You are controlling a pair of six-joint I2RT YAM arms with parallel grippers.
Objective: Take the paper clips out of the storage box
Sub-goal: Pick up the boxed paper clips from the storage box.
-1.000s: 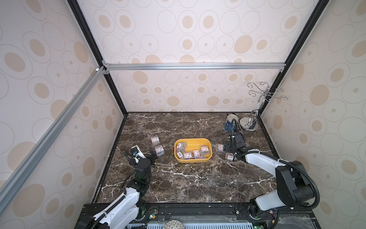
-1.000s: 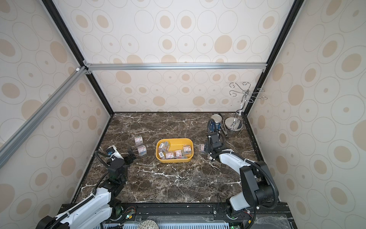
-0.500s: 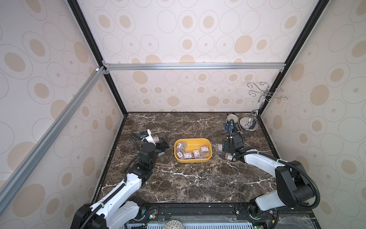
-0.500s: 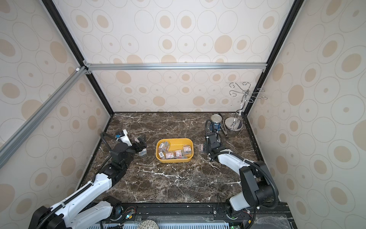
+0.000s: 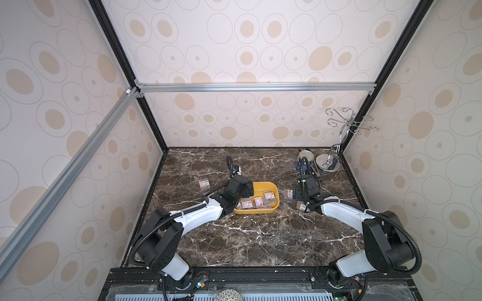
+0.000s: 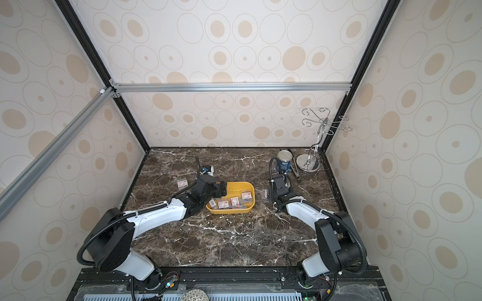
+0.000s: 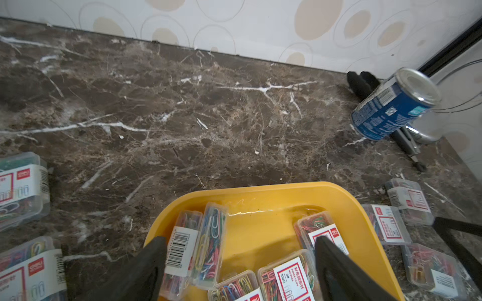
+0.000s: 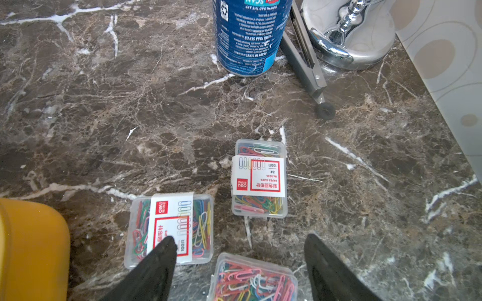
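Note:
The storage box [image 5: 272, 188], a shallow yellow tray, sits mid-table and holds several clear boxes of paper clips [image 5: 258, 202]. My left gripper [image 7: 238, 241] hangs open over the tray's left end [image 6: 221, 190], its fingers astride the paper clips [image 7: 208, 242] and gripping none. More paper clips lie out on the marble, two at the left [image 5: 204, 183] and three to the right of the tray [image 8: 259, 179]. My right gripper [image 8: 240, 239] stands open over those three, with one box [image 8: 253, 281] lying loose between its fingers [image 5: 296, 194].
A blue-labelled tin can [image 5: 303, 160] and a chrome hook stand [image 5: 328, 164] stand at the back right, with a grey metal tool [image 8: 305, 67] lying between them. Patterned walls close in the table on three sides.
My left arm has swung from the table's front left up and across to the tray, and its jaws have narrowed a little. The right arm has barely shifted.

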